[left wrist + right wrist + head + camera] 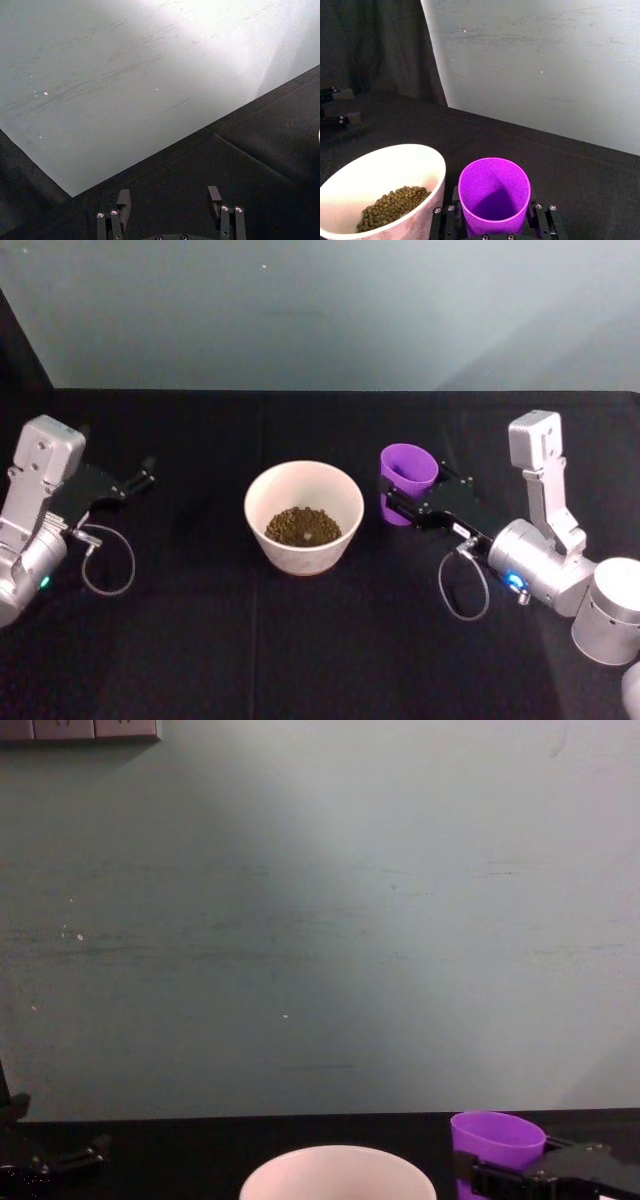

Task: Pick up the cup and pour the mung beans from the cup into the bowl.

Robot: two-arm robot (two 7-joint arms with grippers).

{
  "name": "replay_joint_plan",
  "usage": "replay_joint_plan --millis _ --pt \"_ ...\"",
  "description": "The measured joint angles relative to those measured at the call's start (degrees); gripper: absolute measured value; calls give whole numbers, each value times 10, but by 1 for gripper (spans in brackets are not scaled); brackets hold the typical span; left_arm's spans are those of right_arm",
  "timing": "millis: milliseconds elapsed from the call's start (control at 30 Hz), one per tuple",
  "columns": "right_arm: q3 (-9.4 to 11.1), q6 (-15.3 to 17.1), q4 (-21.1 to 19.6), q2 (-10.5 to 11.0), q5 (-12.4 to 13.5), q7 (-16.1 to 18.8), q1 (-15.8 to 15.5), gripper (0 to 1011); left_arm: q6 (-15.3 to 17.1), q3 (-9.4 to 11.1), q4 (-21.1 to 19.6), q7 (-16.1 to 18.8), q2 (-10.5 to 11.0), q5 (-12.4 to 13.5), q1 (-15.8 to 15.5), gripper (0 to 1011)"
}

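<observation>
beans (303, 526) in bowl (262, 495), R gripper (392, 502) holding cup (407, 473)

Right gripper (400, 502) fingers clamped either side of cup (407, 483); left gripper (140, 480) fingers spread, parked left.

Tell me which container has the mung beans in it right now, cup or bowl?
The bowl: a pile of beans lies in its bottom. The cup, upright between the right gripper's fingers just right of the bowl, looks empty inside.
</observation>
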Motion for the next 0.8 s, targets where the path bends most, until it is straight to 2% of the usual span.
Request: replay_joint_plan --millis 467,667,700,800 --pt "-16 -9 7 14 12 -11 4 719 0 0 0 0 0 0 0 1000" --pt "-23 -13 7 19 16 -14 5 836 0 0 0 0 0 0 0 1000" --pt "-25 -14 7 21 18 -16 6 890 0 0 0 0 0 0 0 1000" --pt "-28 -18 6 23 21 -16 7 965 0 0 0 0 0 0 0 1000"
